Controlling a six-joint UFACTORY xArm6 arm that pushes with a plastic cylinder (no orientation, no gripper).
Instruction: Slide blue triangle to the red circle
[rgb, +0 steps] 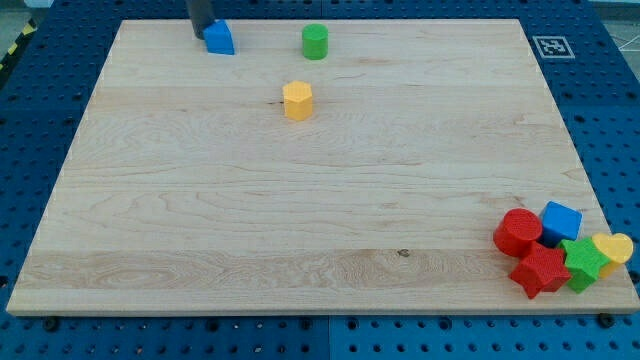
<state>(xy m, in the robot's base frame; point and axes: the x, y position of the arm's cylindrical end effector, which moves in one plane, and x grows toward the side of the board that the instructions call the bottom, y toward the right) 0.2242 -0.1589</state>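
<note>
The wooden board (320, 180) carries all blocks loose on its flat surface. The blue triangle (219, 38) sits near the view's top edge, left of centre; its peaked end points toward the view's top and its broader base faces the view's bottom, so its long axis appears to run roughly top to bottom, though the block is small. My tip (200, 33) rests against the blue triangle's left side, touching or just beside it; the rod is a bare pusher and grasps nothing. The green cylinder (315, 42) stands to the right of the blue triangle, well apart from it. The yellow hexagonal block (298, 101) lies below and slightly left of the green cylinder. The red circle (517, 232) sits at the view's bottom right, far from the blue triangle, in a tight cluster with a blue cube (560, 222), a red star (540, 271), a green star (582, 263) and a yellow heart (613, 248). The board lies on a blue perforated table (45, 120). A black-and-white marker tag (551, 46) is fixed beside the board's top right corner.
</note>
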